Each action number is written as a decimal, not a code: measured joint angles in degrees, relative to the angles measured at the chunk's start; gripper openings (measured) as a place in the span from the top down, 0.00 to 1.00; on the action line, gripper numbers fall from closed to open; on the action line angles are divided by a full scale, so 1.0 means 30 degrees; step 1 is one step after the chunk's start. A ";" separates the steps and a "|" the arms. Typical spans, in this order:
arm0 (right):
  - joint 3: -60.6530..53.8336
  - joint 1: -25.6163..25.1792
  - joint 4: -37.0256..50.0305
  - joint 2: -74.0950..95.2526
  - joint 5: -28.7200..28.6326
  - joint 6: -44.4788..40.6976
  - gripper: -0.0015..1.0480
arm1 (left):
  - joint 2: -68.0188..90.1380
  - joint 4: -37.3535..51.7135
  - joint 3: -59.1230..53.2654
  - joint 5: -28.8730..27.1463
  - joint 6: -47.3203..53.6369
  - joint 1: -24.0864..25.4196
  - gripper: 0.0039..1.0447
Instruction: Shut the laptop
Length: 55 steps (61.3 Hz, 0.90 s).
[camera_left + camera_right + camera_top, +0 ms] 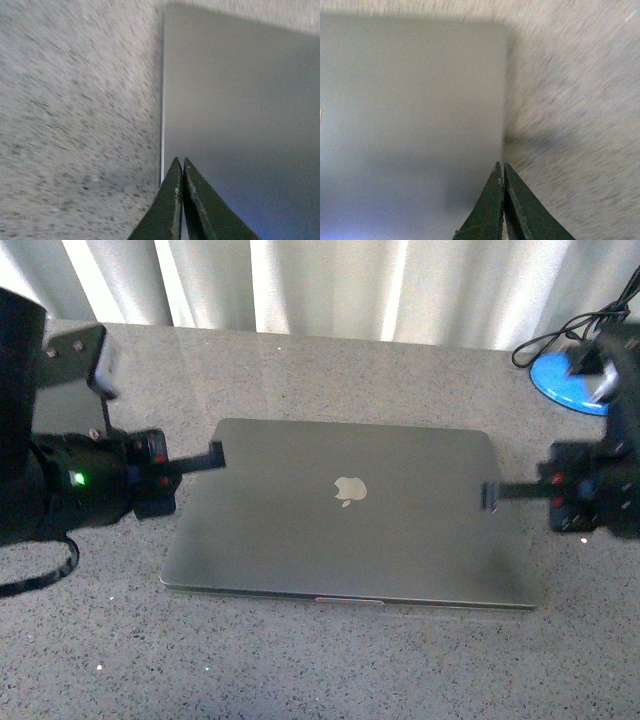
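Nearby: blue disc (563,385) (cabled) beyond right tool (490,496); laptop (345,515) closed.

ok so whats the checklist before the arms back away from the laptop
1. Lid fully down: ok. The laptop lies flat on the table, logo up, with only a thin seam along its front edge.
2. Left end effector shut: ok. Its fingers are together over the lid's left edge.
3. Right end effector shut: ok. Its fingers are together at the lid's right edge.
4. End effectors off the lid: ok, both are above it.
5. Right arm clear of the blue disc and its cable: cannot tell, they overlap in the front view.
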 joint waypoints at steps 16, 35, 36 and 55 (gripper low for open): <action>-0.0255 -0.0510 0.0772 -0.1559 0.0525 -0.2047 0.68 | -0.0386 0.0131 -0.0022 -0.0073 0.0102 0.0066 0.55; -0.1450 -0.0634 0.5144 -0.0342 0.0729 -0.2667 0.43 | 0.0627 0.4255 -0.1064 -0.2149 0.1690 0.0022 0.29; -0.1668 -0.0670 0.5734 -0.0204 0.0685 -0.2696 0.44 | 0.0816 0.5217 -0.1421 -0.2506 0.1880 0.0044 0.33; -0.7847 -0.2688 1.6130 -0.4699 -0.1173 -0.2987 0.99 | -0.0721 1.4535 -0.5799 -0.3432 0.4568 0.1268 0.91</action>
